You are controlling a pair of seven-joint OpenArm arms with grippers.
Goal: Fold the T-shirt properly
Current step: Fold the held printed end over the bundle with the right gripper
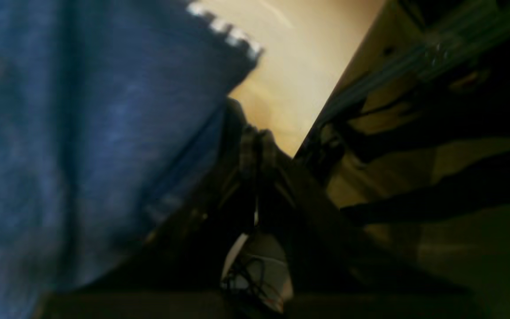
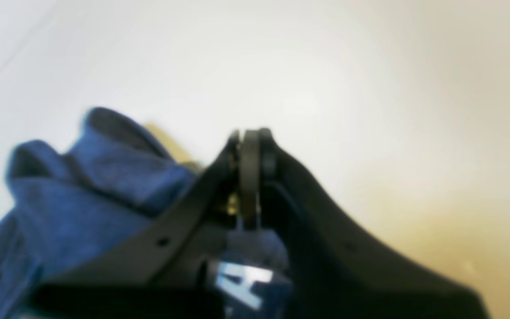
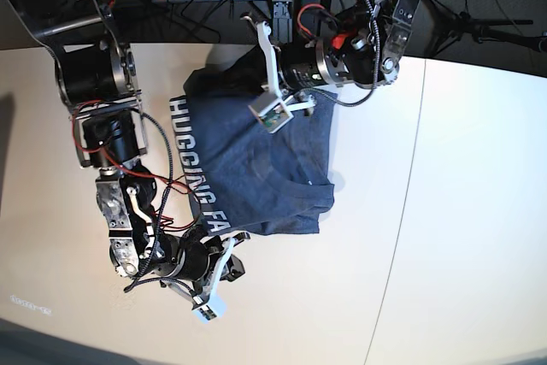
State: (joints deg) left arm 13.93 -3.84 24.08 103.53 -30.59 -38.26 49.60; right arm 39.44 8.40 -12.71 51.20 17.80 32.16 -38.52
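We reach over the pale table [image 3: 444, 211] from both ends of the T-shirt [image 3: 265, 168]. Our right arm bends along the left side of the base view, its right gripper [image 3: 224, 241] shut but empty just off the shirt's lower edge, beside the white lettering [image 3: 198, 173]. Our left arm comes in from the top, and the left gripper [image 3: 267, 83] is clamped on the upper edge. The shirt lies partly folded mid-table. Bare tabletop spreads wide to the base view's right.
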